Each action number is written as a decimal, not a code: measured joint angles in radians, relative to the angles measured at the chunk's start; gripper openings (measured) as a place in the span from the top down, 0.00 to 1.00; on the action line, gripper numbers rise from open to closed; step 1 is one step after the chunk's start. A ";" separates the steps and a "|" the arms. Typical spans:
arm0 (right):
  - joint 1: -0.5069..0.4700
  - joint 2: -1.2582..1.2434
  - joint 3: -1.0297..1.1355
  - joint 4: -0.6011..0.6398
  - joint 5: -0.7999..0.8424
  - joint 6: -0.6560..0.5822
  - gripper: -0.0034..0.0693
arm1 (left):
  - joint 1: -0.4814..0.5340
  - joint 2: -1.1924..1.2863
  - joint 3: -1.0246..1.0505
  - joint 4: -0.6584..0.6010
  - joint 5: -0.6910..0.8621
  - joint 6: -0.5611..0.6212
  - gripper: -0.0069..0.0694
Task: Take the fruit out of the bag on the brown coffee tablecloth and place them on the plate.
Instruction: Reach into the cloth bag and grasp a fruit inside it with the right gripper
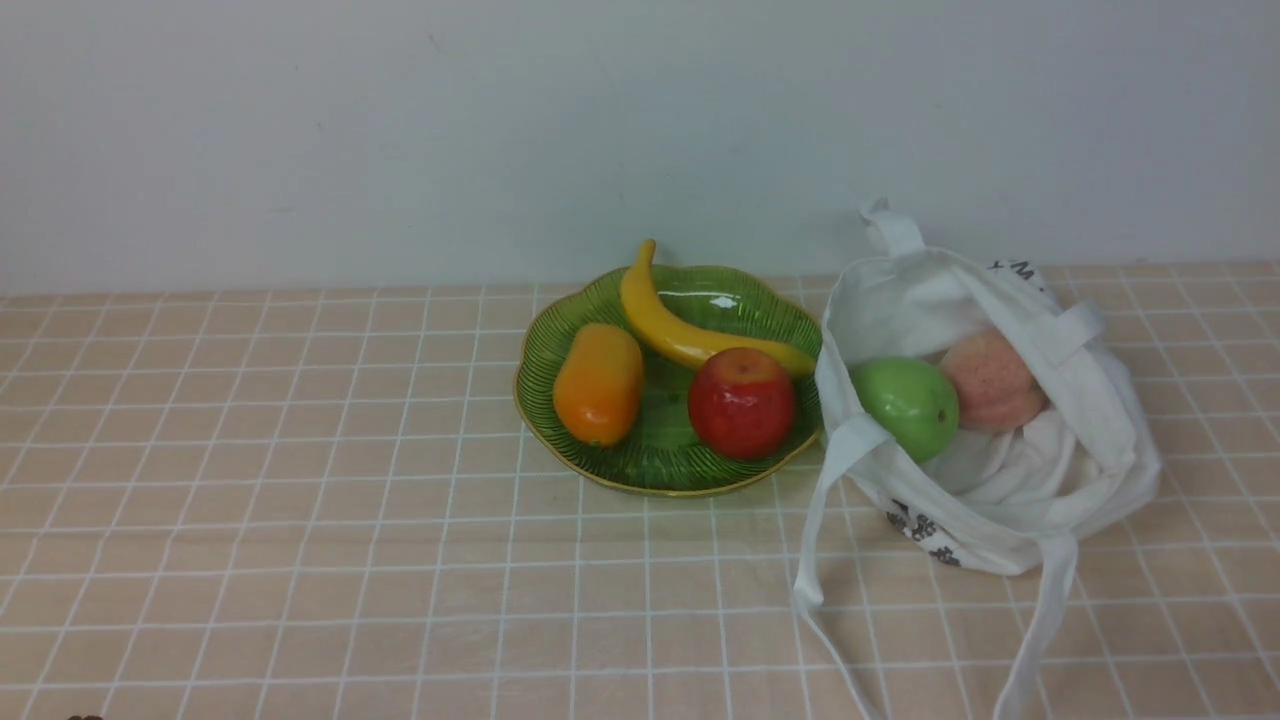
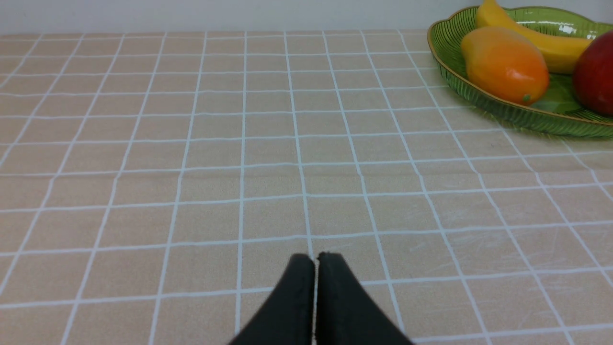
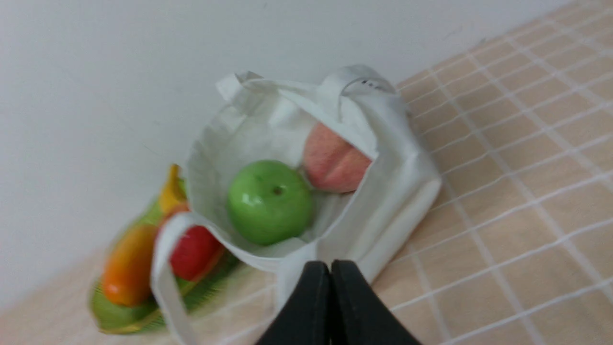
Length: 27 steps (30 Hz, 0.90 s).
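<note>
Left jaws pressed together, empty, over tablecloth [image 2: 191,167]. Right jaws together, empty, near bag [image 1: 1090,450] mouth. Green apple [image 1: 905,405] and peach [image 1: 990,380] inside bag, worktop's far right, beside plate [image 1: 545,345].

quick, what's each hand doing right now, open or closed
Left hand: closed, holding nothing.
Right hand: closed, holding nothing.
</note>
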 joint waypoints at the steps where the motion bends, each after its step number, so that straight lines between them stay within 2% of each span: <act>1: 0.000 0.000 0.000 0.044 -0.001 0.013 0.97 | 0.000 0.000 0.000 0.000 0.000 0.000 0.92; 5: 0.000 0.000 0.000 0.133 -0.012 0.044 0.97 | 0.000 0.000 0.000 0.000 0.000 0.000 0.92; 12: 0.000 0.000 -0.043 0.114 -0.066 -0.004 0.97 | 0.000 0.000 0.000 0.000 0.000 0.000 0.92; 16: 0.000 0.067 -0.229 -0.004 -0.074 -0.097 0.97 | 0.000 0.000 0.000 0.000 0.000 0.000 0.92; 19: 0.000 0.193 -0.358 -0.121 -0.011 -0.128 0.97 | 0.000 0.000 0.000 0.000 0.000 0.000 0.92; 20: 0.000 0.287 -0.427 -0.185 0.046 -0.136 0.97 | 0.000 0.000 0.000 0.000 0.000 0.000 0.92; 22: 0.000 0.389 -0.490 -0.236 0.137 -0.139 0.97 | 0.000 0.000 0.000 0.000 0.000 0.000 0.92; 23: 0.000 0.527 -0.567 -0.284 0.235 -0.139 0.97 | 0.000 0.000 0.000 0.000 0.000 0.000 0.92; 27: 0.000 0.771 -0.664 -0.288 0.319 -0.153 0.96 | 0.000 0.000 0.000 0.000 0.000 0.000 0.92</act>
